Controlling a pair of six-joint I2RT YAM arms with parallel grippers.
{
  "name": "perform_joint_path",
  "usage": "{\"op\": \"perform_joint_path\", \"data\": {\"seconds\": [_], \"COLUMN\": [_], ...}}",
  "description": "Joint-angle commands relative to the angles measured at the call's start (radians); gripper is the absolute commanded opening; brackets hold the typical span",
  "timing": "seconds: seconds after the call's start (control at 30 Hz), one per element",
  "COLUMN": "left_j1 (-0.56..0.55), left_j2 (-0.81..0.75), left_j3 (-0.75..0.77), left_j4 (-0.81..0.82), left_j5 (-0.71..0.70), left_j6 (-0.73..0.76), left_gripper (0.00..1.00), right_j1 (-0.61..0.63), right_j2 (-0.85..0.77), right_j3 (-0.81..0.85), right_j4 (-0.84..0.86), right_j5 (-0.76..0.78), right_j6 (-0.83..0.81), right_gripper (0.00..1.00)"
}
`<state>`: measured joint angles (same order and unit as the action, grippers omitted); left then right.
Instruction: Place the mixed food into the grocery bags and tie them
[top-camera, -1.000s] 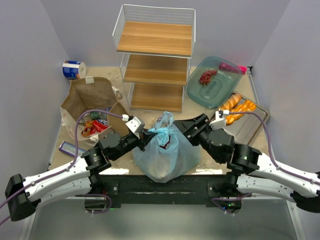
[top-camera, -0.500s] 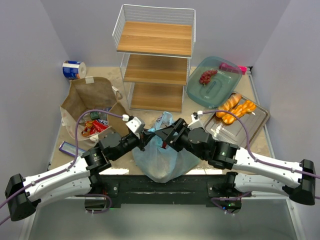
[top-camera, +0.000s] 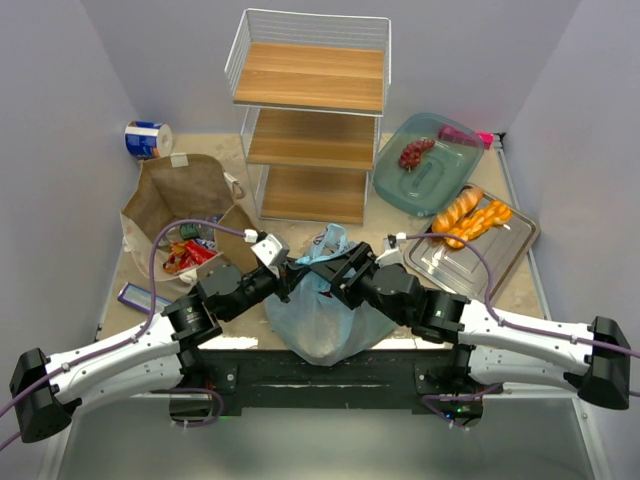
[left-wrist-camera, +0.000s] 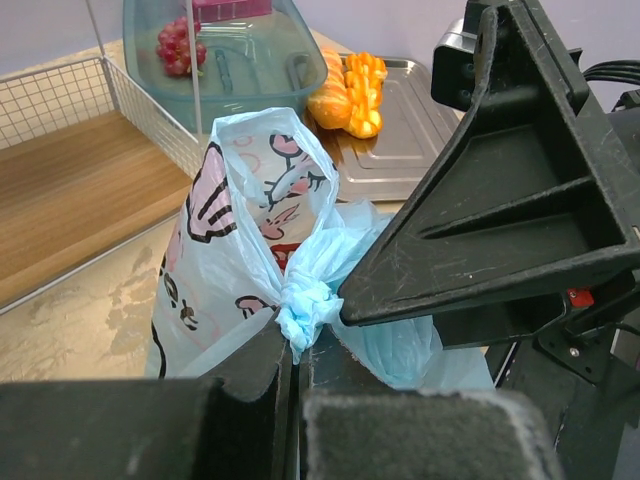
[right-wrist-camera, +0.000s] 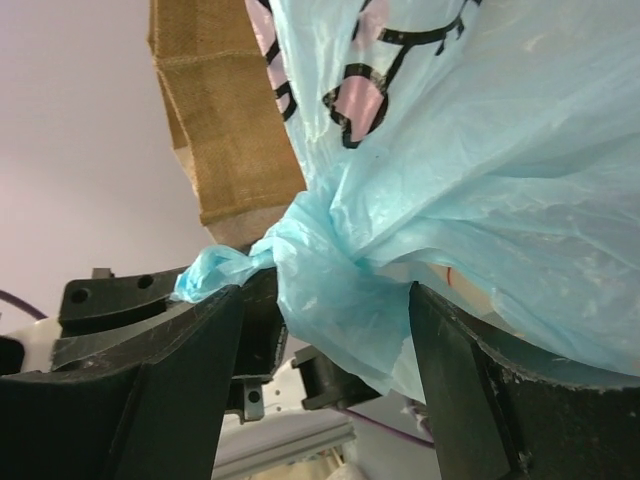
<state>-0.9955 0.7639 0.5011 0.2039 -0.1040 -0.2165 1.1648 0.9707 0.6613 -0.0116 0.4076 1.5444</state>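
Right arm (top-camera: 520, 330) had swung in from the right side of the bench (top-camera: 205, 145) over the last second. Right pincer (top-camera: 338, 272) was now at the neck of the plastic bag (top-camera: 325, 310), jaws apart and slightly wider, straddling the gathered plastic without squeezing it. Left pincer (top-camera: 290, 277) stayed clamped on the bag's twisted tail (left-wrist-camera: 303, 310). The bag sat mid near edge of the bench. Tying looked under way, knot probably unfinished. Paper bag (top-camera: 180, 195) stood open by the left edge. Breads (top-camera: 470, 218) lay unbagged on the tray (top-camera: 510, 245) by the right edge.
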Motion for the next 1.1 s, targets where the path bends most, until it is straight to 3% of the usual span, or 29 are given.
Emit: {"op": "perform_joint_path", "data": {"seconds": [0.0, 0.17, 0.27, 0.37, 0.53, 0.77, 1.07], "left_j1": [-0.003, -0.003, -0.003, -0.005, -0.005, -0.005, -0.005], "left_j2": [-0.014, -0.034, -0.018, 0.0, -0.008, -0.028, -0.023], "left_j3": [0.017, 0.017, 0.017, 0.016, -0.003, -0.007, -0.006], "left_j4": [0.078, 0.065, 0.066, 0.078, 0.106, 0.108, 0.107], "left_j5": [-0.02, -0.066, -0.057, -0.054, -0.077, -0.082, -0.105], "left_j6": [0.023, 0.032, 0.034, 0.035, 0.042, 0.045, 0.054], "left_gripper": [0.0, 0.0, 0.0, 0.0, 0.0, 0.0, 0.0], "right_j1": [0.006, 0.007, 0.006, 0.007, 0.009, 0.009, 0.021], "right_j2": [-0.032, -0.16, -0.216, -0.19, -0.071, -0.024, -0.073], "right_j3": [0.034, 0.009, -0.018, -0.011, 0.093, 0.054, 0.167], "right_j4": [-0.012, -0.192, -0.157, -0.058, -0.08, -0.007, -0.183], "right_j5": [0.057, 0.146, 0.116, 0.061, 0.017, 0.013, 0.051], "right_j6": [0.026, 0.037, 0.068, 0.072, 0.077, 0.138, 0.048], "right_gripper": [0.71, 0.72, 0.72, 0.72, 0.72, 0.71, 0.75]}}
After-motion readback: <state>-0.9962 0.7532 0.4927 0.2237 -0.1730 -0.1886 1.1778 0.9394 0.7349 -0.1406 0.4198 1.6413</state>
